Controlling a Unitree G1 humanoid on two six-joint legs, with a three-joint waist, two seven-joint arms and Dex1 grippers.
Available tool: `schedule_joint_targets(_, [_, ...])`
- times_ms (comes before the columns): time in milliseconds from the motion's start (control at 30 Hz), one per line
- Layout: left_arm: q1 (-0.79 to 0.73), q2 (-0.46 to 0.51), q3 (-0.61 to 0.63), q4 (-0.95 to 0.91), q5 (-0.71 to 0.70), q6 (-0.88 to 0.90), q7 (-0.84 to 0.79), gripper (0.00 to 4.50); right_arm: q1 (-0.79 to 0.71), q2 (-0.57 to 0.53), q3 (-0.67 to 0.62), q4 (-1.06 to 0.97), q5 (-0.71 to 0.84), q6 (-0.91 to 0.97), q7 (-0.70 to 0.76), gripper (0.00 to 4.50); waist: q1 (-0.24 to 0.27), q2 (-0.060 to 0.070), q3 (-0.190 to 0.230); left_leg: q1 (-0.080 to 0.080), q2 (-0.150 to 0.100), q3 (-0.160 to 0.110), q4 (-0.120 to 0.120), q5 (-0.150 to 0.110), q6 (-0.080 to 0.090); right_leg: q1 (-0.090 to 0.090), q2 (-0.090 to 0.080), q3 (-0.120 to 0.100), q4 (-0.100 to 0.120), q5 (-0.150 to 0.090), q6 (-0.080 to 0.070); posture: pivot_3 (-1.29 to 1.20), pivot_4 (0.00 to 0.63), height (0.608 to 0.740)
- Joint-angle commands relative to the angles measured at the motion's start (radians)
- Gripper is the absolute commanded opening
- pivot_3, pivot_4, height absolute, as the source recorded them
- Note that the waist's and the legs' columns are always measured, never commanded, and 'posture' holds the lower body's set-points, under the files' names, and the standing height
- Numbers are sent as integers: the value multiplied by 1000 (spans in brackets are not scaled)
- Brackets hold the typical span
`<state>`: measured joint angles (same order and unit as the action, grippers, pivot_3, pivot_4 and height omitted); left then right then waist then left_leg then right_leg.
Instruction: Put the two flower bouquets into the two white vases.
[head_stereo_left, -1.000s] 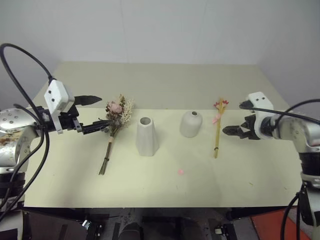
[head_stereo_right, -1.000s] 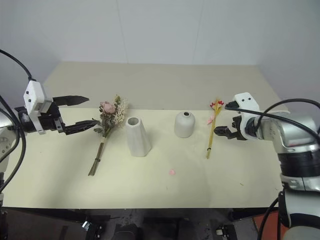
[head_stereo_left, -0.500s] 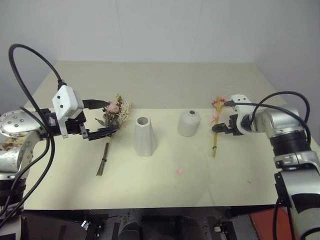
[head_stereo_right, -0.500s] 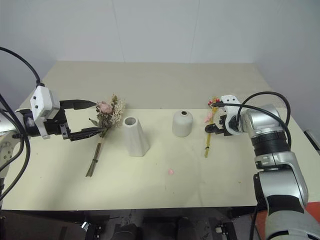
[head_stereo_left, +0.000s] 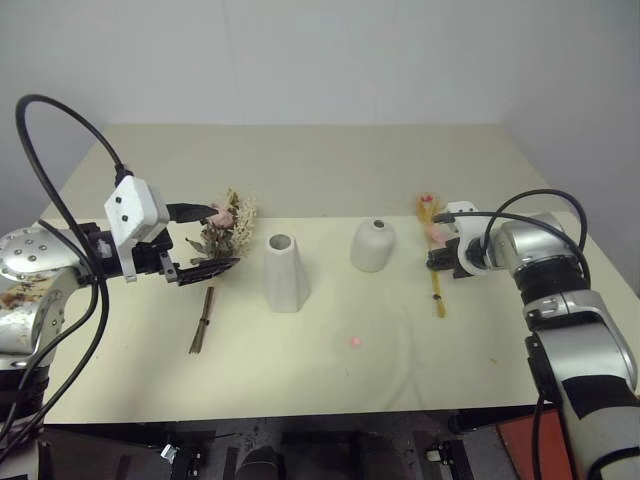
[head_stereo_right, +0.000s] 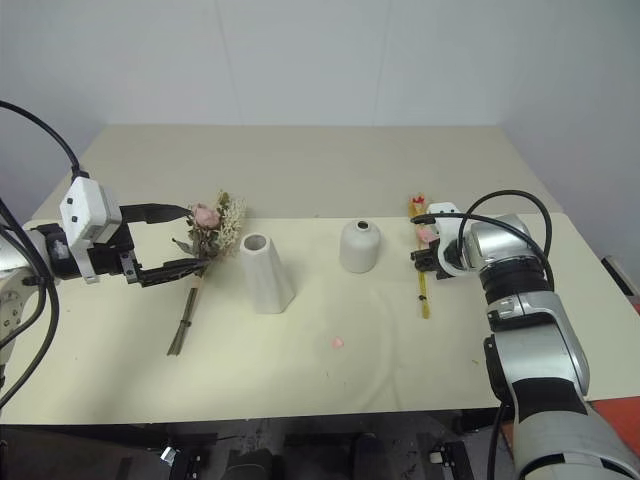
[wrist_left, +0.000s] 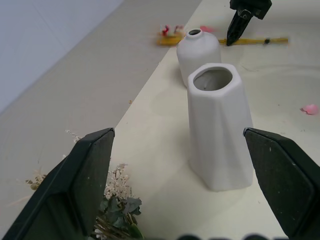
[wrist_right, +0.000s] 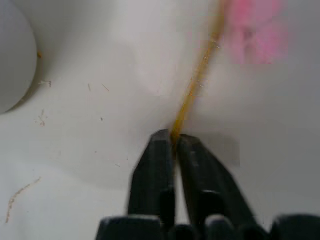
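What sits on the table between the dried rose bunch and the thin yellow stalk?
The taller faceted vase nearer the rose bunch, then the rounded vase nearer the yellow stalk, per the left eye view.

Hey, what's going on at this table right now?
A two-armed robot is working on getting flowers into vases. Its right end effector is shut on the thin yellow stalk, which lies flat on the table. Its left end effector is open above the bushy dried bunch, not yet closed on it. The taller vase and the rounded vase stand empty between the two. A small pink petal lies in front of them.
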<state>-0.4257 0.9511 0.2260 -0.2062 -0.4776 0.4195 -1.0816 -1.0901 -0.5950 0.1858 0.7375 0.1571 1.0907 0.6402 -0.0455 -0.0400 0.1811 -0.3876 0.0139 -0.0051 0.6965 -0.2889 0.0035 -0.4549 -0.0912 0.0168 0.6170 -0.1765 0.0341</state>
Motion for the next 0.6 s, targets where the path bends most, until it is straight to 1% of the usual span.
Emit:
schedule_joint_targets(33, [-7,9,28,-28,-16,-1,10,4500,-24,-1,-15,0,-23,-4,-1,30,0,0,0,0,0,0,0,0,0,0,0,0,0,0,0,0,150,740])
schedule_joint_targets(167, [-13,7,22,-24,-12,-6,14,4500,-26,-3,-39,-29,-40,-8,-43,30,1,0,0,0,0,0,0,1,-1,0,0,0,2,0,0,0,150,740])
schedule_joint_targets(267, [-19,15,22,-14,-7,-13,9,4500,-12,0,-130,-167,-38,-55,-148,30,1,0,0,0,0,0,1,1,-1,-1,-1,0,4,0,0,0,150,740])
schedule_joint_targets(333, [-25,18,20,-7,-5,-15,6,4500,40,-1,-170,-312,-53,-180,-204,30,1,0,0,0,0,0,1,1,-2,-2,0,1,6,0,0,0,150,740])
schedule_joint_targets(400, [-32,20,15,1,1,-20,3,4500,99,15,-221,-441,-72,-367,-277,30,2,0,0,0,0,-1,1,1,-2,-2,0,0,7,0,0,0,150,740])
schedule_joint_targets(500, [-44,18,6,11,6,-26,1,4500,144,41,-266,-529,-95,-591,-352,30,1,0,0,0,0,-1,1,1,-2,-2,0,0,8,0,0,0,150,740])
schedule_joint_targets(600, [-53,13,-2,19,11,-34,-1,4500,148,104,-346,-584,-29,-718,-378,30,-1,0,0,1,0,-1,2,1,-2,-2,0,1,8,0,0,0,150,740])
